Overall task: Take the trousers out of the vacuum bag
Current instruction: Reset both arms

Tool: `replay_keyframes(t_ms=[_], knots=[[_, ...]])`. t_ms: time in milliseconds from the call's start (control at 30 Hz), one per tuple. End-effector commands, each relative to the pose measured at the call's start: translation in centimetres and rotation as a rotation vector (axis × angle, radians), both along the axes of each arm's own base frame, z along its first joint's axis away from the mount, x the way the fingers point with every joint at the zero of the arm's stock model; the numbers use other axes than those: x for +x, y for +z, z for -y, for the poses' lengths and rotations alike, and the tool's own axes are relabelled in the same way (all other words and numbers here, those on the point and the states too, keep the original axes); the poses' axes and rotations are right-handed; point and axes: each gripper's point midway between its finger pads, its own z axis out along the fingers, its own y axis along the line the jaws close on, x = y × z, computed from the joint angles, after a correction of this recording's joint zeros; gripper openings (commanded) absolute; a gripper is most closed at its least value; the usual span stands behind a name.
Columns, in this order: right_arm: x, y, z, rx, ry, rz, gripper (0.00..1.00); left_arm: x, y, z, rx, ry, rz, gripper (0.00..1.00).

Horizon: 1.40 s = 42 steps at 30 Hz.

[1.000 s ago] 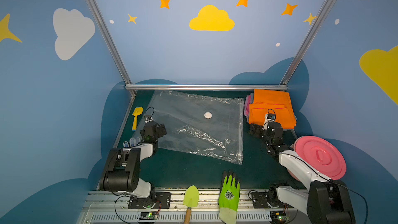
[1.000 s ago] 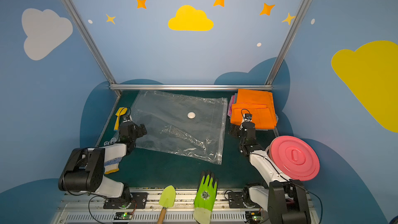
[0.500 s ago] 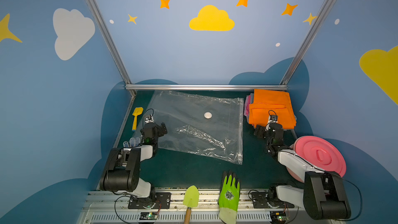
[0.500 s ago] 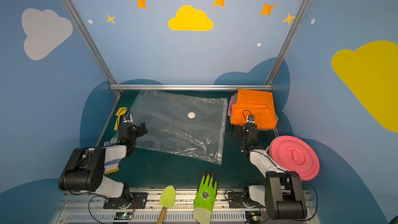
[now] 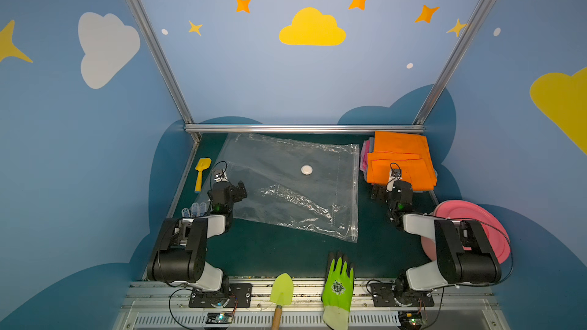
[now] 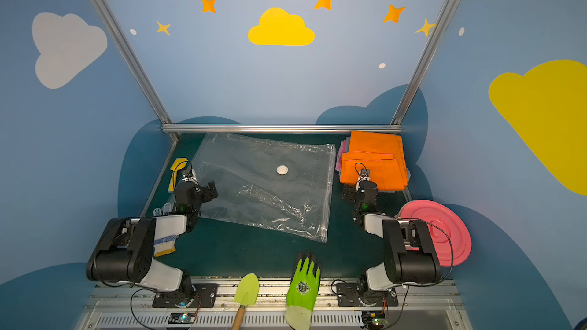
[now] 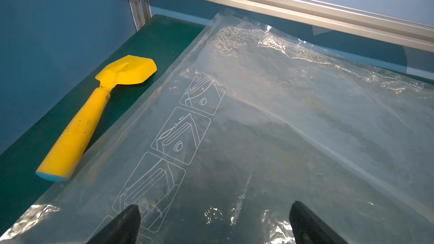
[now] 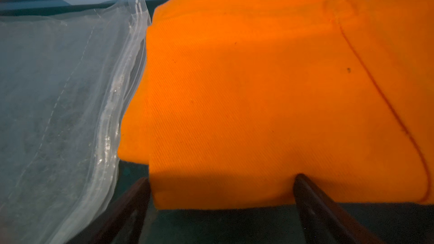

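Both grippers spread wide, holding nothing.
The left gripper (image 7: 212, 210) hovers over the left edge of the vacuum bag (image 5: 286, 185). The right gripper (image 8: 220, 178) sits at the near edge of the orange-topped trousers (image 5: 400, 160), one fingertip perhaps touching cloth in the dim view. The stack lies outside the bag, just beside its zip edge.

Vacuum bag (image 5: 286, 185): clear plastic, glossy, crinkled, with white line drawings printed on it. Orange trousers (image 8: 258, 90): matt cloth, fine diagonal weave, stitched seam. Table top (image 5: 270, 255): dark green, matt, slightly fuzzy. Yellow scoop (image 7: 79, 125): smooth plastic, handle scuffed. Frame rail (image 7: 281, 3): brushed metal, dull sheen. Trowel handle (image 5: 276, 318): wood.
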Motion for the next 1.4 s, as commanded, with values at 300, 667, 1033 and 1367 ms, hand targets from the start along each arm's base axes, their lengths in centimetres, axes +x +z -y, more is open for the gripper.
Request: replay_keyframes(t_ms=[300, 667, 1033, 1367], knots=[[0.23, 0.94, -1.03, 0.008, 0.075, 0.107, 0.95, 0.02, 0.01, -0.02, 0.007, -0.004, 0.009, 1.0], [0.24, 0.97, -0.97, 0.007, 0.073, 0.108, 0.95, 0.02, -0.09, -0.02, 0.007, -0.005, 0.005, 1.0], [0.2, 0.95, -1.04, 0.007, 0.075, 0.108, 0.95, 0.02, -0.03, -0.02, 0.007, -0.004, 0.008, 1.0], [0.19, 0.93, -0.99, 0.007, 0.073, 0.107, 0.95, 0.02, -0.06, 0.02, 0.007, -0.006, 0.007, 1.0]])
